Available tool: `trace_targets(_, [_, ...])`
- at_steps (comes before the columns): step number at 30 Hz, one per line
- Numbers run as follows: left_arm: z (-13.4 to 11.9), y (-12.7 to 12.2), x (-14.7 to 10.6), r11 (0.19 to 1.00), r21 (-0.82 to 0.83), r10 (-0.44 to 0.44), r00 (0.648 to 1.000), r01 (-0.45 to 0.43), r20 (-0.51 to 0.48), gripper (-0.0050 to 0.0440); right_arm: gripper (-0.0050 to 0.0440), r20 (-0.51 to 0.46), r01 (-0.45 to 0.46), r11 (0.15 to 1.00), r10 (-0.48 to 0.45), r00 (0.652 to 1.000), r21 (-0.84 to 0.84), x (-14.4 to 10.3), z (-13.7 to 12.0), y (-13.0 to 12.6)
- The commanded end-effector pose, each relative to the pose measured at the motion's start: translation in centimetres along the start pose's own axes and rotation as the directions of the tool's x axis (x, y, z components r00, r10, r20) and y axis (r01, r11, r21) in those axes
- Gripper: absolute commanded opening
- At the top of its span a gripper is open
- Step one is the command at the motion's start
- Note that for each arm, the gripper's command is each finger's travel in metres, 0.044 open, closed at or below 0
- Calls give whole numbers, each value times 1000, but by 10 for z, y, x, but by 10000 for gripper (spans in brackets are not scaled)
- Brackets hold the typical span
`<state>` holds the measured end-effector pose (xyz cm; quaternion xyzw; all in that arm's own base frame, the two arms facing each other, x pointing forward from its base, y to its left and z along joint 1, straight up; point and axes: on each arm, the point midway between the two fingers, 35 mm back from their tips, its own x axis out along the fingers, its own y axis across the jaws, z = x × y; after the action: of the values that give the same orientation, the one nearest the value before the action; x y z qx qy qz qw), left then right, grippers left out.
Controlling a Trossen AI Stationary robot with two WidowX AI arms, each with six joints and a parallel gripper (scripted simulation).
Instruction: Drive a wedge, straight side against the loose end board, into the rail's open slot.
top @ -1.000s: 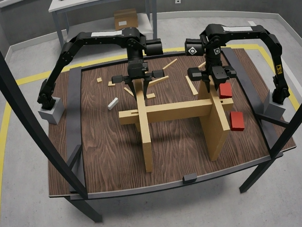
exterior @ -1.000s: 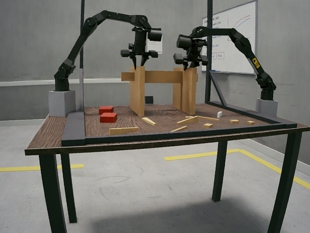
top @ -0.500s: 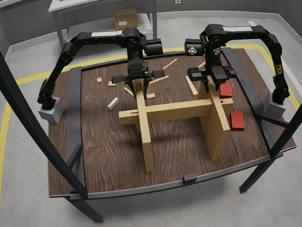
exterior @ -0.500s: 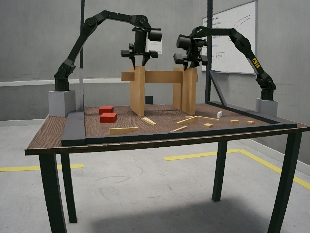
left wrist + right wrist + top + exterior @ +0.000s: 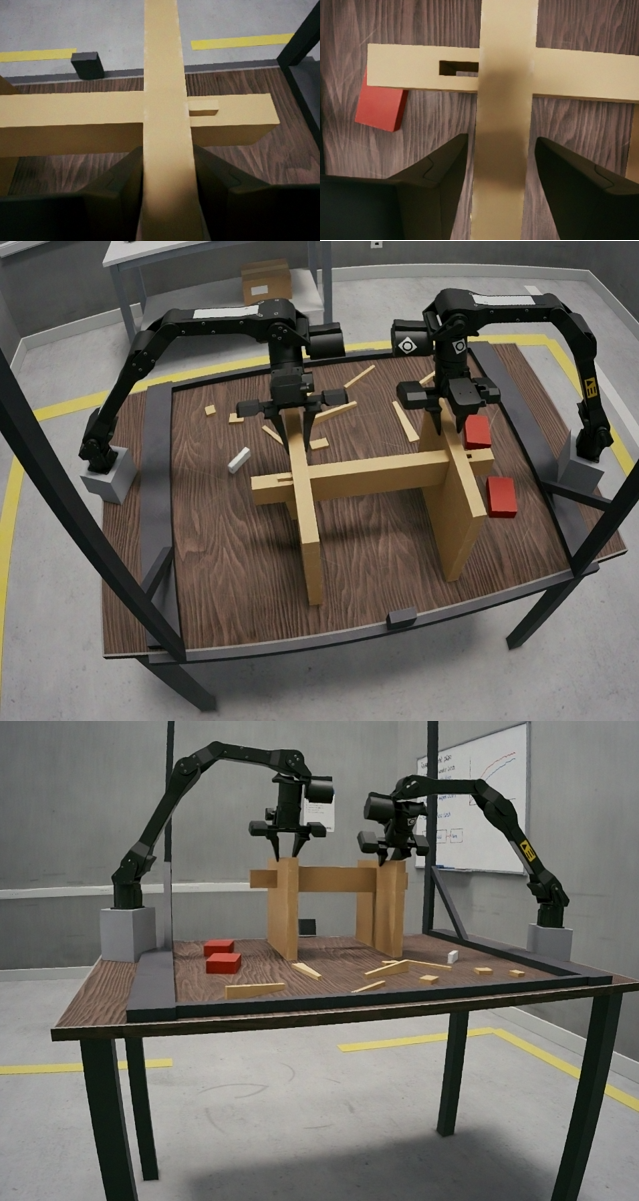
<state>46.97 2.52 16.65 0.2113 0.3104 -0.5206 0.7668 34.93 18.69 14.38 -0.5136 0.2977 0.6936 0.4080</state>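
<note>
Dark wood grain runs across the desk [image 5: 222, 592] [image 5: 190, 989] [image 5: 252, 84] [image 5: 420, 20], where a loose wedge [image 5: 405, 421] [image 5: 306, 971] lies. My left hand [image 5: 297, 447] [image 5: 391, 861] [image 5: 167, 152] clamps the wedged end board [image 5: 304, 499] [image 5: 390, 911] [image 5: 165, 67] [image 5: 633, 144]; my released right hand [image 5: 450, 431] [image 5: 285, 856] [image 5: 501, 143] straddles the slot-side board [image 5: 454, 530] [image 5: 283, 911] [image 5: 7, 175] [image 5: 507, 84].

1. I see slim gaps between my right gripper's [image 5: 449, 431] [image 5: 286, 857] [image 5: 502, 135] fingers and the slotted end board [image 5: 467, 478] [image 5: 283, 911] [image 5: 502, 151].
2. The rail [image 5: 379, 475] [image 5: 335, 878] [image 5: 67, 111] [image 5: 585, 74] blocks me between boards; I could pass beneath.

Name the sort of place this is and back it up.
Probably a robotics lab or workshop: two arms are mounted at one table, yellow tape marks the floor, and a whiteboard carries graphs and notes.
</note>
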Motion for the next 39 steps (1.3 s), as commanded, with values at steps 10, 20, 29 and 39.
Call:
trace_targets(10, [17,-2,-18,998,48,46,999,-47,9,-50,178,-5,46,999,-46,999,-18,-37,11,-9])
trace_targets(20, [17,-2,-18,998,46,46,999,-46,8,180,178,-11,102,995,-102,995,-11,-61,19,3])
trace_targets(29, [17,-2,-18,998,46,45,999,-45,8,180,178,-10,94,995,-94,995,-10,-59,18,3])
trace_targets(39, [17,-2,-18,998,46,45,999,-45,8,180,178,-10,94,995,-94,995,-10,-59,18,3])
